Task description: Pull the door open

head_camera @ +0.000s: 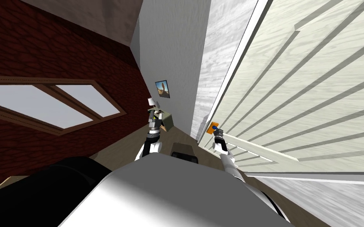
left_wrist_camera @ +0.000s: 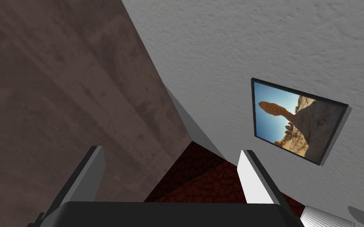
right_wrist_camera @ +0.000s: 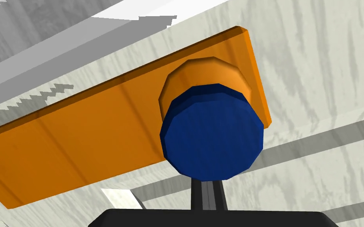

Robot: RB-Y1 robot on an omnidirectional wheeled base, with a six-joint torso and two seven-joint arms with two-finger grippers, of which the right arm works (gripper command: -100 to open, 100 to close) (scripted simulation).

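Note:
A pale panelled door (head_camera: 303, 98) fills the right side, with an orange plate (head_camera: 211, 127) and a blue round knob (head_camera: 215, 127) near its edge. My right gripper (head_camera: 217, 133) reaches up to that knob. In the right wrist view the blue knob (right_wrist_camera: 211, 132) stands out from the orange plate (right_wrist_camera: 78, 142) on the door (right_wrist_camera: 315, 79). My right gripper (right_wrist_camera: 208, 187) has its two fingers pressed together just under the knob, which hides their tips. My left gripper (head_camera: 152, 103) is raised ahead of my chest; its fingers (left_wrist_camera: 94, 173) stand wide apart with nothing between them.
A dark red brick wall with a window (head_camera: 58, 106) runs along the left, leaving a narrow passage. At its far end are a grey wall and a small olive cabinet (head_camera: 168, 120); the dark object (head_camera: 185, 151) close in front of me is part of my own base. The white door frame (head_camera: 224, 82) borders the door.

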